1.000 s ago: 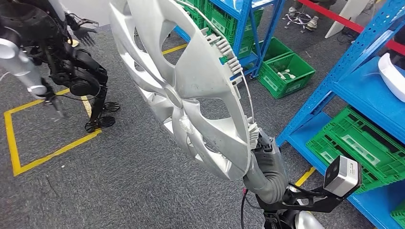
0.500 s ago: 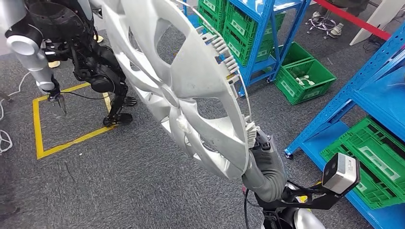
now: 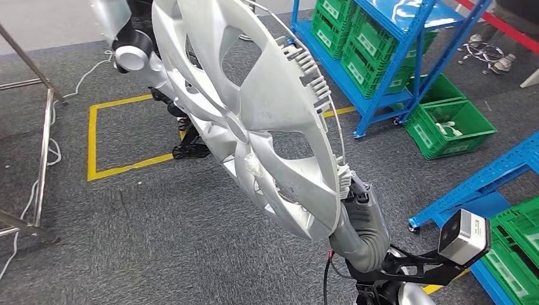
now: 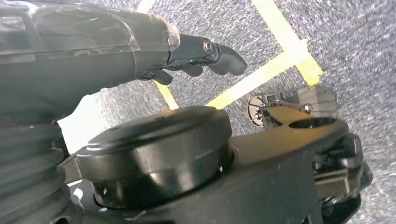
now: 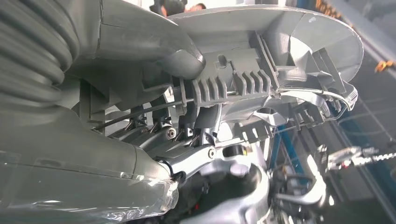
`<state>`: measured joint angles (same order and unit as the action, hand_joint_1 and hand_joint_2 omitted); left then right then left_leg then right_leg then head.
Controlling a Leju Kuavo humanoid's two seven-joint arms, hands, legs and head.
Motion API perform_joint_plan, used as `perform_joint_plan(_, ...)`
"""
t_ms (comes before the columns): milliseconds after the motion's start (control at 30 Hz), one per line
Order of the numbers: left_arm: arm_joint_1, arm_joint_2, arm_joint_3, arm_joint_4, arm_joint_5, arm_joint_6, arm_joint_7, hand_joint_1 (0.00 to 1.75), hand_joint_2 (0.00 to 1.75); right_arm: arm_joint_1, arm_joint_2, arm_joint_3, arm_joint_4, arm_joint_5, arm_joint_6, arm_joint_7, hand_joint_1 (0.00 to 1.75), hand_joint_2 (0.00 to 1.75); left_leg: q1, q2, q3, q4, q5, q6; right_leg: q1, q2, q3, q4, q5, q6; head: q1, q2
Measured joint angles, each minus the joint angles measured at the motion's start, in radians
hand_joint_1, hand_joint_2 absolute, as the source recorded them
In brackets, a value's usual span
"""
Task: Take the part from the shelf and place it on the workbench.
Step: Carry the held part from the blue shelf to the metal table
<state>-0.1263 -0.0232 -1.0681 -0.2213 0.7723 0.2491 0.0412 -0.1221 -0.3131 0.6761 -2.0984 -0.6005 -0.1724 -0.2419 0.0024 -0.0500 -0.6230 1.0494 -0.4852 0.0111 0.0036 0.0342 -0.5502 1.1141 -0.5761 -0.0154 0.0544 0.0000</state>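
The part is a large silver wheel cover [image 3: 254, 121], standing on edge and tilted, filling the middle of the head view. My right hand [image 3: 359, 204] grips its lower rim from below. In the right wrist view the grey thumb [image 5: 183, 63] presses on the ribbed clips of the wheel cover's rim [image 5: 243, 81], with the darker fingers [image 5: 187, 161] hooked under it. Another robot stands at the upper left, partly behind the cover. In the left wrist view my left hand [image 4: 196, 53] holds nothing, its dark fingers stretched out above grey carpet.
Blue shelving [image 3: 388, 44] with green crates stands at the upper right, and a green crate [image 3: 450, 127] sits on the floor beside it. More blue shelving [image 3: 489, 181] is at the lower right. A yellow taped square [image 3: 94, 143] marks the carpet. A metal frame [image 3: 44, 136] stands at the left.
The whole picture has shifted right, so the camera has turned left: the shelves slid right and a metal frame came in at the left. The wheel cover stays in my right hand.
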Motion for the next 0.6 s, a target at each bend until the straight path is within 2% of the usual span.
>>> perform_joint_plan(33, -0.001, -0.001, 0.0, 0.0, 0.0, 0.0, 0.0, 0.0, 1.75, 0.0, 0.0, 0.0, -0.001, 0.0, 0.0, 0.0, 1.75, 1.75, 0.002, -0.011, -0.002, -0.001, 0.004, -0.003, 0.004, 0.019, 0.022, -0.053, 0.024, -0.009, -0.002, 0.0)
perform_joint_plan(100, -0.001, -0.006, 0.0, 0.0, 0.0, 0.0, 0.0, 0.0, 1.75, -0.002, -0.002, -0.001, -0.002, 0.0, 0.0, 0.0, 1.75, 1.75, 0.01, -0.031, -0.012, -0.004, 0.015, -0.016, 0.01, 0.036, 0.034, -0.092, 0.035, -0.018, 0.001, 0.0)
perform_joint_plan(133, -0.001, -0.007, 0.0, 0.0, 0.0, -0.001, 0.0, 0.0, 1.75, -0.002, -0.002, -0.001, -0.004, 0.0, 0.0, 0.0, 1.75, 1.75, 0.013, -0.041, -0.017, -0.007, 0.022, -0.024, 0.013, 0.028, 0.035, -0.103, 0.039, -0.02, 0.005, 0.0)
perform_joint_plan(167, 0.001, -0.008, 0.0, 0.0, 0.0, -0.001, 0.0, 0.0, 1.75, -0.003, -0.003, -0.001, -0.005, 0.0, 0.0, 0.0, 1.75, 1.75, 0.014, -0.04, -0.02, -0.008, 0.023, -0.029, 0.012, 0.015, 0.04, -0.117, 0.045, -0.02, 0.01, 0.0)
perform_joint_plan(233, 0.001, -0.008, 0.0, 0.0, 0.0, -0.001, 0.0, 0.0, 1.75, -0.004, -0.004, -0.001, -0.008, 0.0, 0.0, 0.0, 1.75, 1.75, 0.008, -0.001, -0.037, 0.021, -0.002, -0.036, 0.009, -0.009, 0.052, -0.154, 0.06, -0.022, 0.008, 0.0)
perform_joint_plan(300, 0.0, -0.006, 0.0, 0.0, 0.0, -0.001, 0.0, 0.0, 1.75, -0.002, -0.004, -0.001, -0.01, 0.0, 0.0, 0.0, 1.75, 1.75, 0.006, 0.043, -0.08, 0.121, -0.067, -0.042, 0.007, -0.032, 0.054, -0.167, 0.069, -0.022, -0.003, 0.0)
perform_joint_plan(333, -0.001, -0.005, 0.0, 0.0, 0.0, -0.001, 0.0, 0.0, 1.75, 0.0, -0.004, -0.001, -0.01, 0.0, 0.0, 0.0, 1.75, 1.75, 0.008, 0.048, -0.102, 0.18, -0.096, -0.047, 0.007, -0.044, 0.052, -0.166, 0.07, -0.023, -0.009, 0.0)
perform_joint_plan(367, -0.001, -0.004, 0.0, 0.0, 0.0, -0.002, 0.001, 0.0, 1.75, 0.001, -0.004, -0.001, -0.01, -0.001, 0.0, 0.0, 1.75, 1.75, 0.011, 0.05, -0.114, 0.22, -0.112, -0.052, 0.006, -0.056, 0.05, -0.164, 0.069, -0.023, -0.014, 0.0)
perform_joint_plan(400, -0.001, -0.003, 0.0, 0.0, 0.0, -0.002, 0.001, 0.0, 1.75, 0.003, -0.004, -0.001, -0.01, -0.001, 0.0, 0.0, 1.75, 1.75, 0.013, 0.052, -0.111, 0.23, -0.11, -0.057, 0.005, -0.066, 0.049, -0.161, 0.068, -0.021, -0.018, 0.0)
perform_joint_plan(433, -0.001, -0.002, 0.0, 0.0, 0.0, -0.002, 0.001, 0.0, 1.75, 0.003, -0.005, -0.001, -0.009, -0.001, 0.0, 0.0, 1.75, 1.75, 0.015, 0.057, -0.088, 0.204, -0.093, -0.062, 0.003, -0.075, 0.047, -0.157, 0.066, -0.018, -0.022, 0.0)
perform_joint_plan(467, 0.0, -0.001, 0.0, 0.0, 0.0, -0.002, 0.002, 0.0, 1.75, 0.003, -0.005, -0.001, -0.01, -0.001, 0.0, 0.0, 1.75, 1.75, 0.018, 0.068, -0.048, 0.146, -0.065, -0.066, 0.0, -0.082, 0.046, -0.15, 0.063, -0.013, -0.026, 0.0)
perform_joint_plan(500, 0.0, -0.001, 0.0, 0.0, 0.0, -0.002, 0.003, 0.0, 1.75, 0.003, -0.005, -0.001, -0.01, -0.001, 0.0, 0.0, 1.75, 1.75, 0.017, 0.09, -0.008, 0.083, -0.047, -0.069, -0.001, -0.088, 0.044, -0.142, 0.058, -0.006, -0.032, 0.0)
perform_joint_plan(533, 0.0, -0.001, 0.0, 0.0, 0.0, -0.003, 0.004, 0.0, 1.75, 0.003, -0.005, -0.001, -0.01, -0.001, 0.0, 0.0, 1.75, 1.75, 0.016, 0.107, 0.024, 0.03, -0.033, -0.065, 0.0, -0.094, 0.041, -0.131, 0.052, 0.002, -0.039, 0.0)
perform_joint_plan(567, 0.0, 0.0, 0.0, 0.0, -0.001, -0.003, 0.005, 0.0, 1.75, 0.004, -0.005, -0.001, -0.011, 0.0, 0.0, 0.0, 1.75, 1.75, 0.013, 0.118, 0.04, -0.001, -0.028, -0.057, 0.001, -0.1, 0.037, -0.121, 0.047, 0.009, -0.042, 0.0)
perform_joint_plan(600, 0.0, 0.0, 0.0, 0.0, -0.002, -0.005, 0.007, 0.0, 1.75, 0.006, -0.005, -0.001, -0.011, 0.002, 0.0, 0.0, 1.75, 1.75, 0.009, 0.122, 0.042, -0.01, -0.032, -0.047, 0.002, -0.106, 0.035, -0.116, 0.044, 0.014, -0.043, 0.0)
